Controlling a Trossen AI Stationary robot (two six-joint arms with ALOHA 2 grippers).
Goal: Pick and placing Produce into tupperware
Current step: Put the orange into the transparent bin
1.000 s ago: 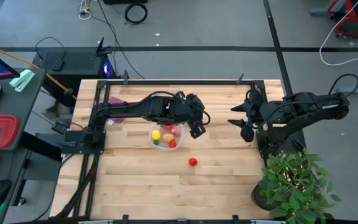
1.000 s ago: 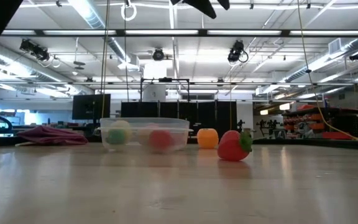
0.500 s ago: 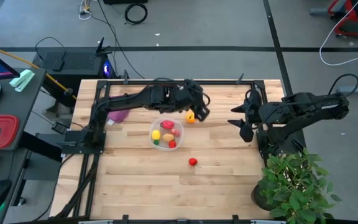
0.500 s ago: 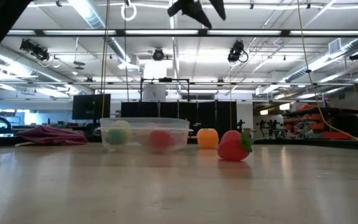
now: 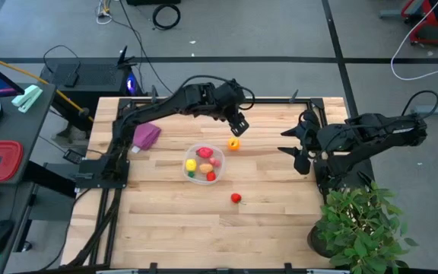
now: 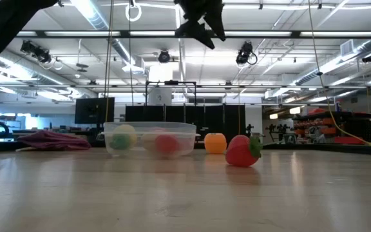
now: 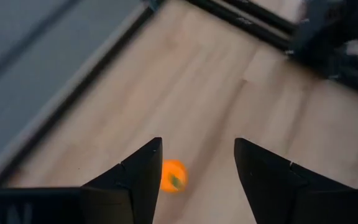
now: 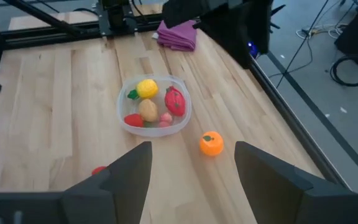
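One wooden table [image 5: 272,221] of pale planks carries everything. Two dark arms work over it. The left gripper [image 5: 239,122] hangs in the air above the table's far side, beyond the tupperware, jaws apart and holding nothing; in the left wrist view its two dark fingers [image 7: 138,180] frame bare planks and the orange piece. The right gripper [image 5: 295,149] waits well off to the tupperware's right, jaws apart and empty too.

One purple cloth [image 5: 146,135], soft and crumpled, lies to the far left of the tupperware.

One tupperware [image 5: 204,164], round, clear plastic with a whitish sheen, sits near the table's middle. Inside it the right wrist view shows a yellow piece [image 8: 146,88], a red elongated piece [image 8: 174,101], a tan rounded piece [image 8: 147,109] and a small red piece [image 8: 133,120] with a green tip; a pinkish bit beside them is hard to make out, so the exact count is uncertain.

Two pieces of produce lie outside. One round orange piece [image 5: 234,144] with a green stem sits just to the right of the tupperware on the far side. One red strawberry-shaped piece [image 5: 236,199] lies nearer the front, apart from the tupperware; the right wrist view cuts it off behind a finger.
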